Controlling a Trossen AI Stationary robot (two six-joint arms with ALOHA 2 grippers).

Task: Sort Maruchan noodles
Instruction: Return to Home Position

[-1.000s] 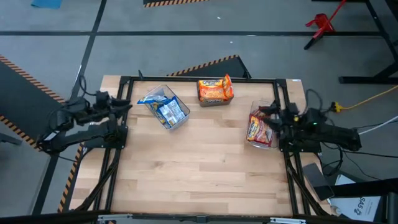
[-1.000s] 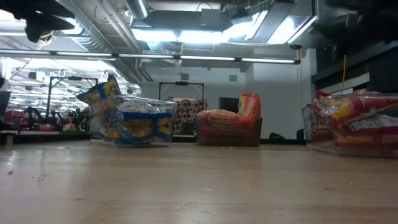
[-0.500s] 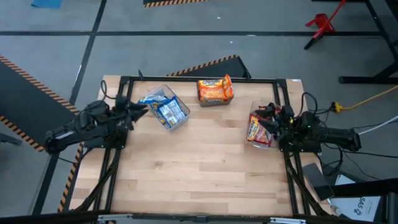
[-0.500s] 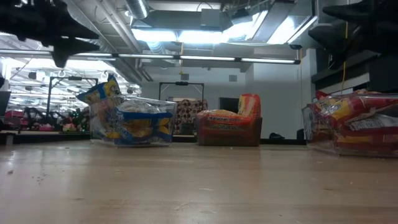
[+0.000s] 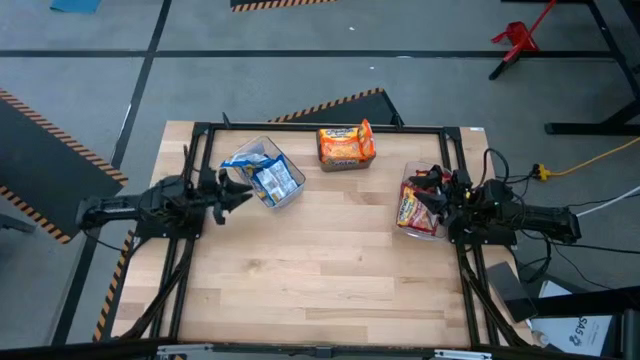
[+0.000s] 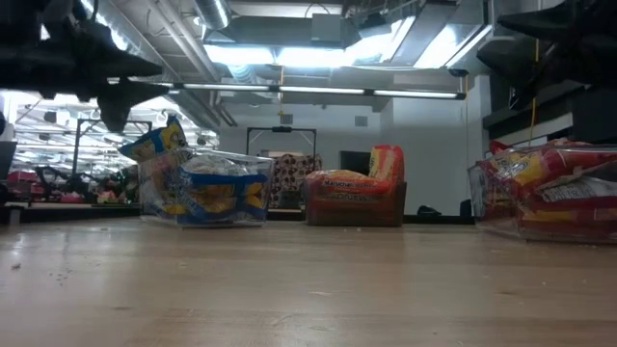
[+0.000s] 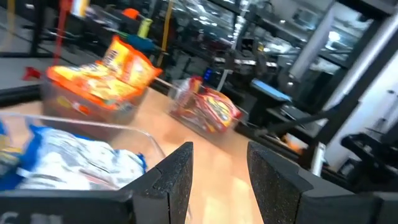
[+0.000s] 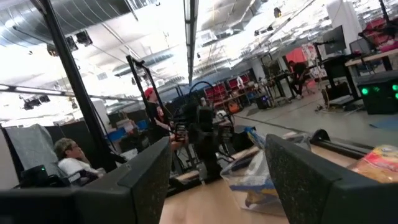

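Note:
The Maruchan noodles lie in three clear bins. Blue-and-yellow packets fill the bin at far left, and one sticks up over its rim. Orange packets sit in the far middle bin, one standing on end. Red-and-silver packets fill the right bin. My left gripper is open and hovers just left of the blue bin. My right gripper is open above the red bin's far right side.
A black frame runs round the wooden table. The near and middle parts of the table show bare wood. Beyond the left side, the right wrist view shows a seated person and another standing.
My left gripper has swung out from the table's left edge toward the right and a little toward the near edge, ending beside the blue bin. The bins and packets have stayed where they were.

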